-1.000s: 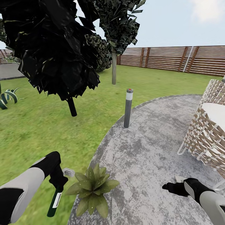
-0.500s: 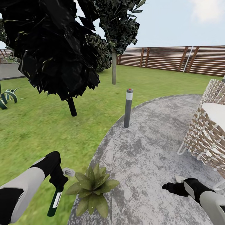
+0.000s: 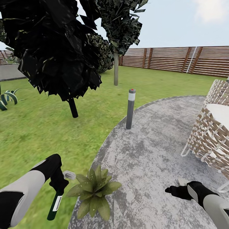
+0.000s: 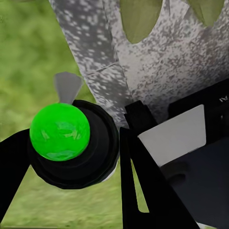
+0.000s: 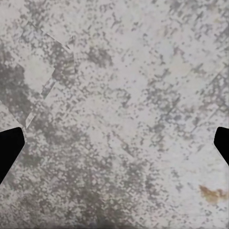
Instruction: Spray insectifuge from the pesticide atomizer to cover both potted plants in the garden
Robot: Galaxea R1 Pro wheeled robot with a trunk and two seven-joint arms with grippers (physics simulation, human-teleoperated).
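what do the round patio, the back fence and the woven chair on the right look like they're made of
Patio: probably stone or concrete, matte, mottled grey. Fence: looks like wood, brown horizontal slats. Woven chair: likely wicker or rattan, tan and white interlaced strips.

The head view shows one pesticide atomizer (image 3: 54, 203), dark green with a white label, and one potted plant (image 3: 93, 192), a rosette of pointed leaves at the patio's edge. There are two arms, each ending in one gripper: the left gripper (image 3: 58, 186) and the right gripper (image 3: 175, 191). One grey bollard lamp (image 3: 130, 108) stands by the one round patio (image 3: 152, 152). One woven chair (image 3: 211, 127) sits at the side. Two thin trunks rise from the lawn (image 3: 38, 133), a dark one (image 3: 73, 108) and a grey one (image 3: 116, 68). One slatted fence (image 3: 178, 60) runs behind.
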